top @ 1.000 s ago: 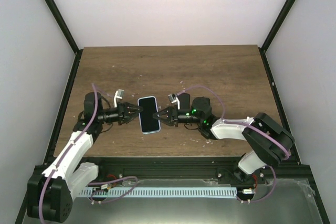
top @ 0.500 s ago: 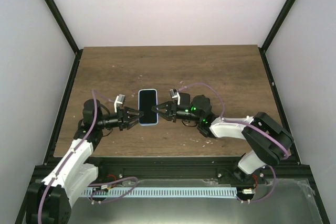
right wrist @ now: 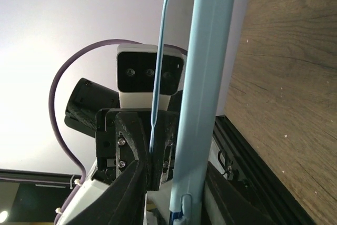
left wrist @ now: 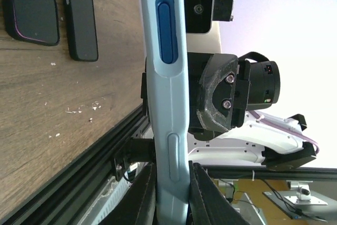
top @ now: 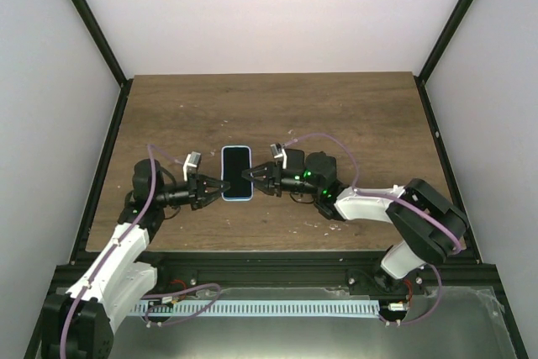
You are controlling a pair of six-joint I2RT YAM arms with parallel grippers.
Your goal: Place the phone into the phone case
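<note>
The phone [top: 236, 171], dark screen up, sits inside the light-blue phone case [top: 236, 198] near the table's front middle. My left gripper [top: 214, 185] is shut on the case's left long edge. In the left wrist view its fingers [left wrist: 145, 188] pinch the case side [left wrist: 167, 98] below a blue button. My right gripper [top: 250, 176] is part open around the right long edge. In the right wrist view the case edge [right wrist: 205, 88] runs between my jaws, and a thin light-blue lip [right wrist: 158, 82] stands apart from it. The case is held clear of the table.
The wooden table [top: 336, 115] has black frame rails at its sides and a black rail [top: 277, 262] along the front. White walls close in the sides and back. Two dark flat oblong shapes [left wrist: 31, 9] show on the wood in the left wrist view.
Both grippers carried the cased phone from a tilted spot nearer the front to a little farther back and straightened it. Little has moved in the last half second.
</note>
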